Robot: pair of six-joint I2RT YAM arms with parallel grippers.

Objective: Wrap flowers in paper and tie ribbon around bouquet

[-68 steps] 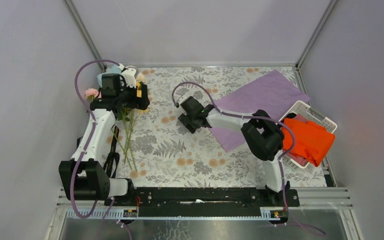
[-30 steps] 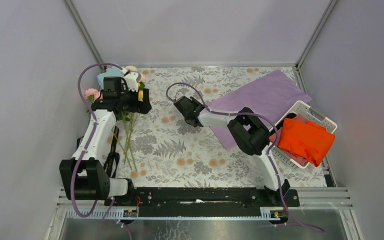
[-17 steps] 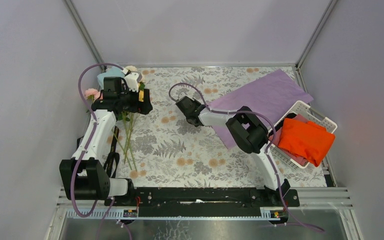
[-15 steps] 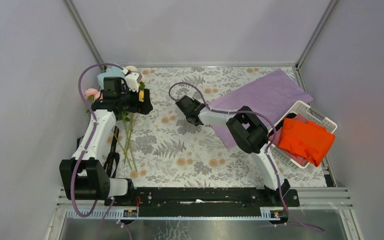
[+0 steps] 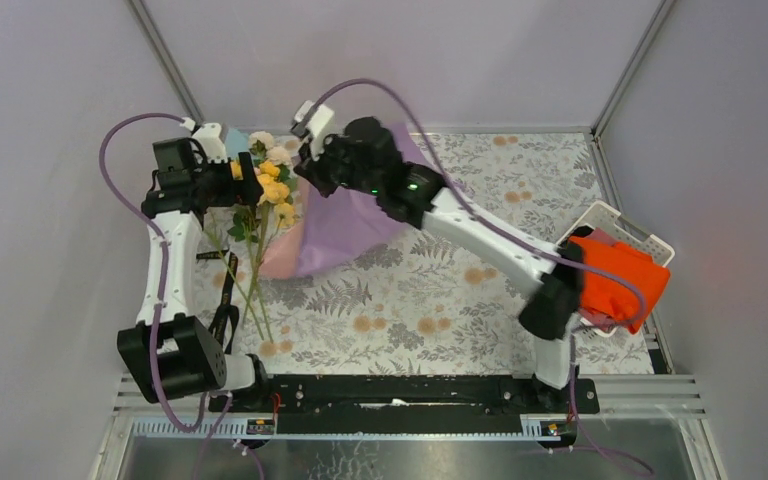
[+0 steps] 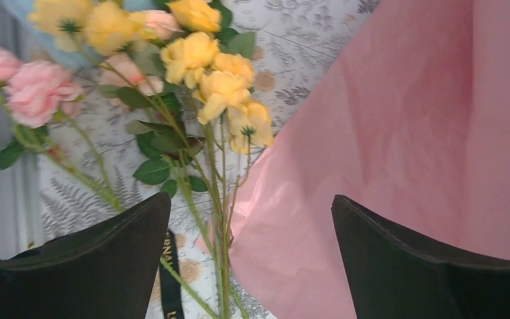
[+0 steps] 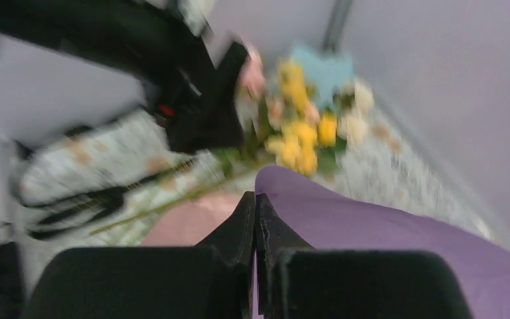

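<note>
An orange cloth (image 5: 615,282) lies in a white basket (image 5: 608,214) at the floral table's (image 5: 430,320) right edge.

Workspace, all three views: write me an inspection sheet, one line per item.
Surface: floral-print table cover, lying flat.
Job's things: flowers lie at far left, stems toward the near edge. The paper hangs from one pinched edge beside them, pink underside showing. The ribbon lies on the table by the stems. Nothing wrapped or tied yet.
Clutter: white basket with orange cloth at right; light blue cloth behind the blooms.
Grippers: left gripper open over the stems, holding nothing; right gripper shut on the paper.
Cables: purple cables loop above both arms, off the table.
Surroundings: grey walls, metal frame posts.
</note>
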